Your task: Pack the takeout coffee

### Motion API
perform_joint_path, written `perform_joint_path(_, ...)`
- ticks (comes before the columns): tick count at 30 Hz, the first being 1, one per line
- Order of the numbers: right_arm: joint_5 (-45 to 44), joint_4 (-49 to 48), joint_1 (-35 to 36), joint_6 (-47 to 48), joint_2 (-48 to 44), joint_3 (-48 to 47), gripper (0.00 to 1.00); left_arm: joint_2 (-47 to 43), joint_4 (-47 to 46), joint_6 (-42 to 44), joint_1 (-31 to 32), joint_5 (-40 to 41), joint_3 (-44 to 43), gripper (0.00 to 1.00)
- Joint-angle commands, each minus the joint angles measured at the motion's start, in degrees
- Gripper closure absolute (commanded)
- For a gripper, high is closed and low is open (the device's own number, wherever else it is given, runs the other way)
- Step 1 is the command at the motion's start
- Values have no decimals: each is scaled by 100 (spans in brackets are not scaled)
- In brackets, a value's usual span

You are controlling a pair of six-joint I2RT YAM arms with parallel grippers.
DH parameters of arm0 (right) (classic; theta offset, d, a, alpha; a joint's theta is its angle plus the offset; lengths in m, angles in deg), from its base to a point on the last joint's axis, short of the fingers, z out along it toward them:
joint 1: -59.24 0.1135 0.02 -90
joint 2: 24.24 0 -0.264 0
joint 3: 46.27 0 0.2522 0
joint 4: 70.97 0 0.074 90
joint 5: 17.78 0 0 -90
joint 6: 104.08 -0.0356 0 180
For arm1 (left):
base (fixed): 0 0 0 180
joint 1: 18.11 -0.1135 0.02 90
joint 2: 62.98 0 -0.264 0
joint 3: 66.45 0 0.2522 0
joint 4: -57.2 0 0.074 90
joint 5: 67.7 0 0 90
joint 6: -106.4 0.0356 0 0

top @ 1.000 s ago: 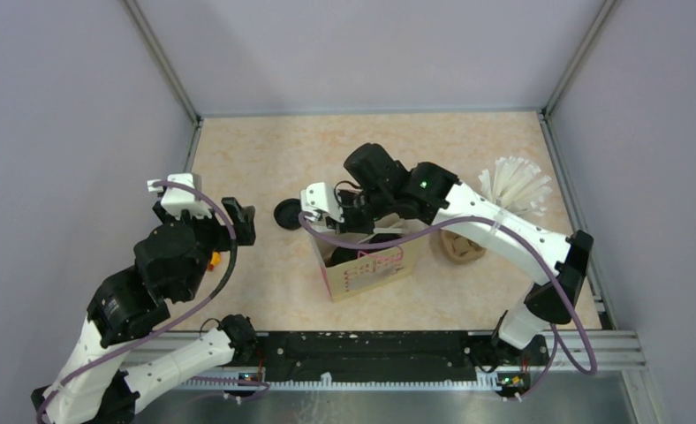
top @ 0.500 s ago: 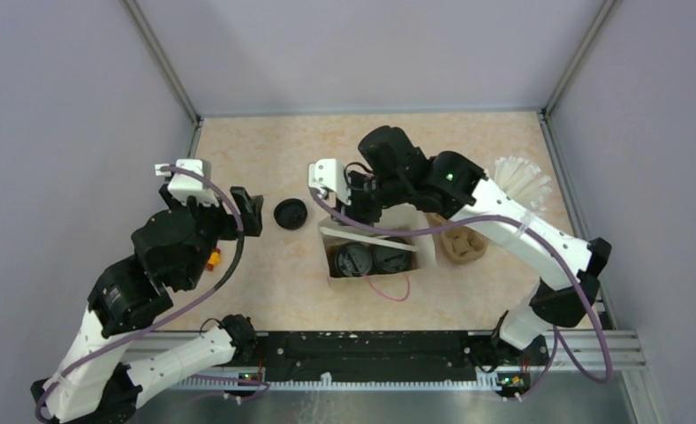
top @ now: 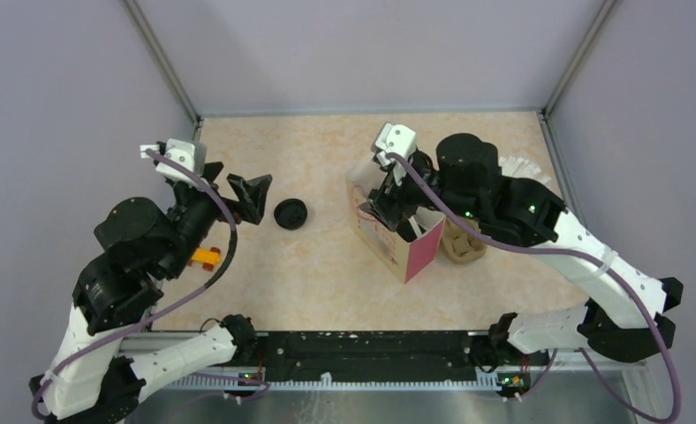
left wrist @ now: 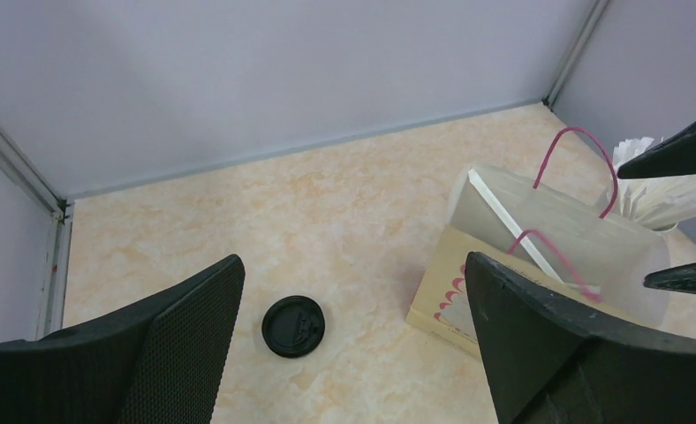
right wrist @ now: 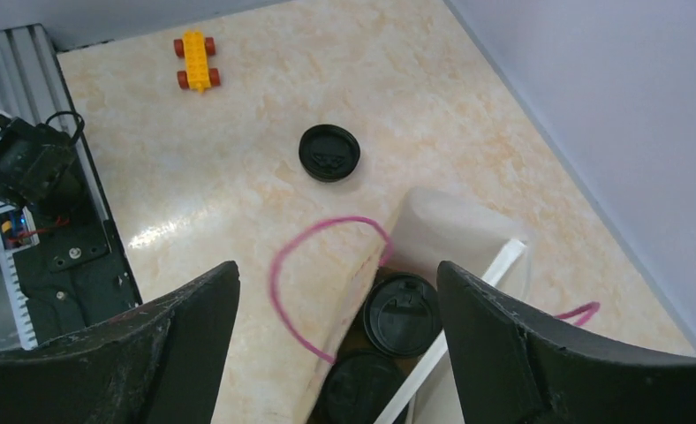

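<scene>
Step in hand: packing looks close to done. Both takeout coffee cups (right wrist: 402, 314) stand lidded, side by side, inside the paper bag (top: 382, 238) near the middle of the table (top: 318, 159).

- Right claw (right wrist: 336, 269): spread wide and holding nothing, poised over the bag mouth. A pink handle (right wrist: 283, 265) loops between its fingers.
- Left claw (left wrist: 353, 274): also wide and empty, well apart from the bag.
- A loose black lid (top: 291, 214) lies flat on the table between the left claw and the bag.

Next move, by my judgement: clear the right claw without snagging the handle or tipping the bag.

Writing: none legible. The bag has a pink scalloped print (left wrist: 455, 314), and the lids have embossing too small to read. The cup sides are hidden.
</scene>
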Motion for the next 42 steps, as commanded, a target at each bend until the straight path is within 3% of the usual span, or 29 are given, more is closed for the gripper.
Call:
perform_joint_path(1,-300,-631,28,-304,133,461,20,146,-276,189,-6,-244,122,1)
perform_joint_path(6,-447,-517,10,-623,288,69,22,194,-230,40,-2,-328,174,1)
perform_joint_path(14,-1788,-288,-7,-2245,224,-542,19,512,47,-230,-4,-317,-147,1)
perform_joint_path(22,-3867,1769,-11,-4321,175,-1117,15,705,248,-925,-6,-490,-391,1)
perform_joint_path(26,-4023,2313,-7,-4630,48,-1324,12,620,236,-1031,-5,-572,-261,1)
perform_joint_path(33,-3996,1762,-10,-4817,-853,-487,11,405,225,-1253,-6,-531,33,1)
perform_joint_path(42,-3871,1603,-12,-5065,-1119,-142,11,289,203,-1278,-6,-580,196,1)
